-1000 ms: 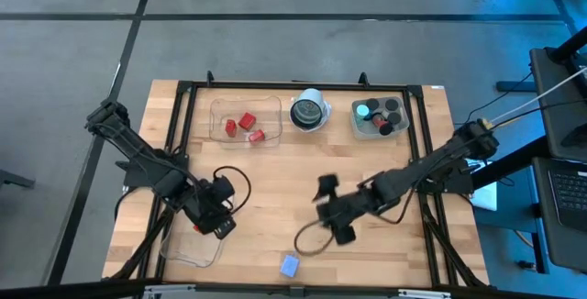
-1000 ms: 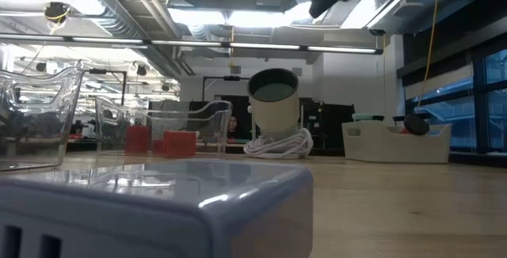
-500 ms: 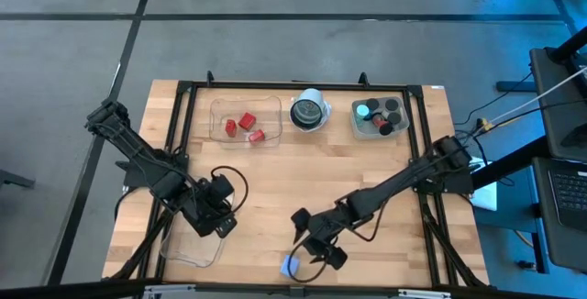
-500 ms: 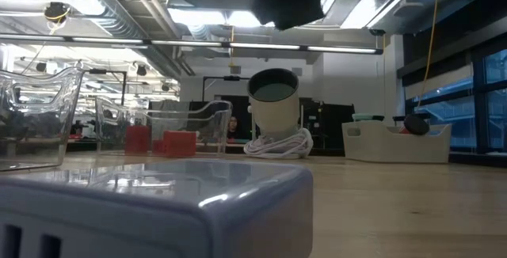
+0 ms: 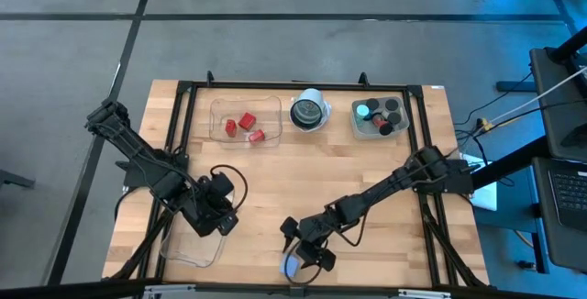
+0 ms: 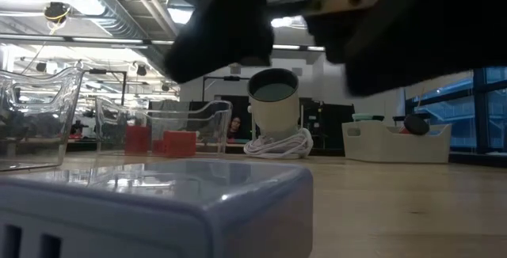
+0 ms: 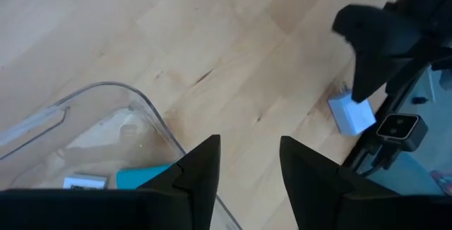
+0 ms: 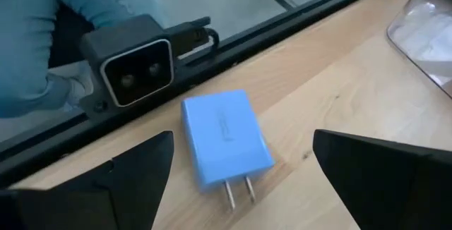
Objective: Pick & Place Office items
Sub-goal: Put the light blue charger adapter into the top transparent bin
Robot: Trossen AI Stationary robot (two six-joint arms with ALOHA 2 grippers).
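Right tool (image 5: 295, 251) is swinging down across the worktop (image 5: 303, 180) onto the pale-blue charger (image 8: 226, 136).
Fingers spread wide, straddling it; the pinch looks imminent.

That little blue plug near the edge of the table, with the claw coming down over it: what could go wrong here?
The blue plug lies flat by the table's front rail, next to a small camera. The right gripper hangs open around it. If the fingers close off-centre, they might push it against the rail or camera rather than lift it. Its two metal prongs point toward the gripper, so a finger could catch them and spin the plug.
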